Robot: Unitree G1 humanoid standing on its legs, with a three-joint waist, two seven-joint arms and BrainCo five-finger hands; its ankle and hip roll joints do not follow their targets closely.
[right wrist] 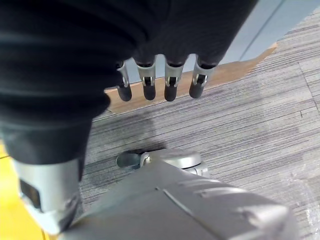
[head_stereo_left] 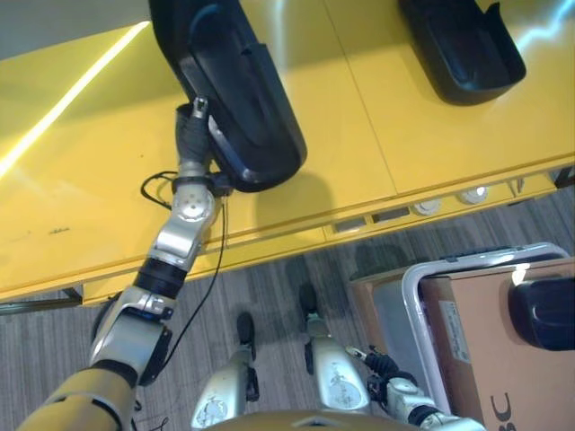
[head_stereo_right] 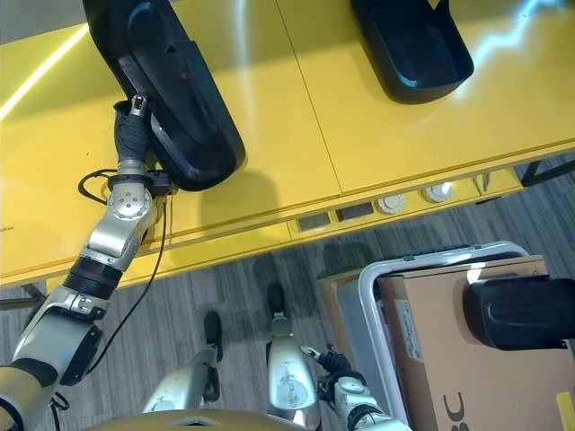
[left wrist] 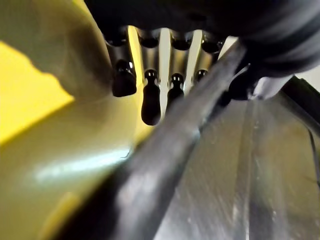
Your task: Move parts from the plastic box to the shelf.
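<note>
A: Where is the left hand (left wrist: pixel 150 95)?

B: Up over the yellow shelf (head_stereo_left: pixel 377 117), at the near end of a black part (head_stereo_left: pixel 238 94); in its wrist view the fingers (left wrist: pixel 173 90) hang fairly straight along the part's dark edge, with the thumb on the other side; I can't tell whether it pinches or merely rests there.

A: And the part itself?

B: At the shelf, its near end close to the front lip; a second part (head_stereo_left: pixel 463 45) sits well apart toward the right.

A: The right hand (right wrist: pixel 160 82)?

B: Low at the robot's side, fingers loose and straight, holding nothing, above the grey floor (right wrist: pixel 240 120).

A: More to fetch?

B: One part (head_stereo_right: pixel 521 310) rests on a brown box (head_stereo_right: pixel 431 341) inside a white frame (head_stereo_right: pixel 377 269) at lower right.

A: What could go wrong?

B: My guess: if the hand withdraws while a fingertip is caught on the edge, it could drag the part toward the lip; being close to the front, it might tip off; a fast release could also skew it.
</note>
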